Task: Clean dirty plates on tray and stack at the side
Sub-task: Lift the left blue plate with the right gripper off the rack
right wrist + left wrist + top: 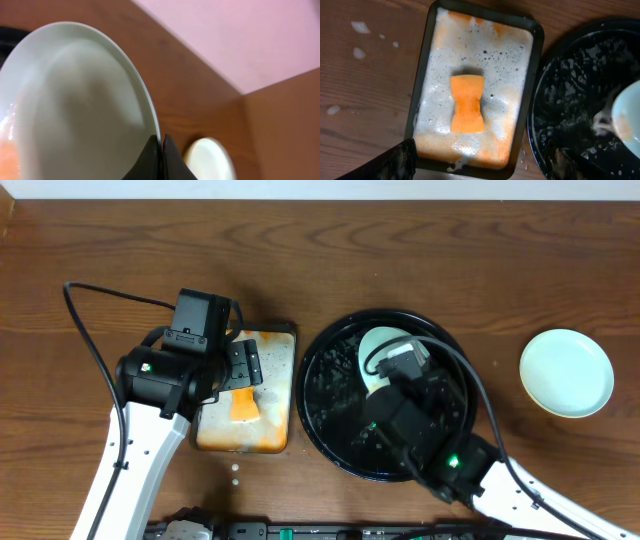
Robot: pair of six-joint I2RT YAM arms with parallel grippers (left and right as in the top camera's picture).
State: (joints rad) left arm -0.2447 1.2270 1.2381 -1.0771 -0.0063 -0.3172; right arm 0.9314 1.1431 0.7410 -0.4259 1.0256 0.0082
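My right gripper [161, 142] is shut on the rim of a pale plate [75, 110] and holds it tilted on edge over the round black tray [330, 415]. The plate [378, 348] has an orange smear at its lower left in the right wrist view. A pale mint plate [566, 372] lies flat on the bare wood at the right and also shows in the right wrist view [207, 160]. My left gripper [482, 152] is open and empty above the near end of the rectangular tray. A third plate is not in view.
The rectangular tray [422, 90], left of the black tray [570, 100], holds orange-stained foam with an orange sponge [467, 103] in the middle. Foam spots [360, 27] lie on the wood beside it. The black tray is wet and soapy.
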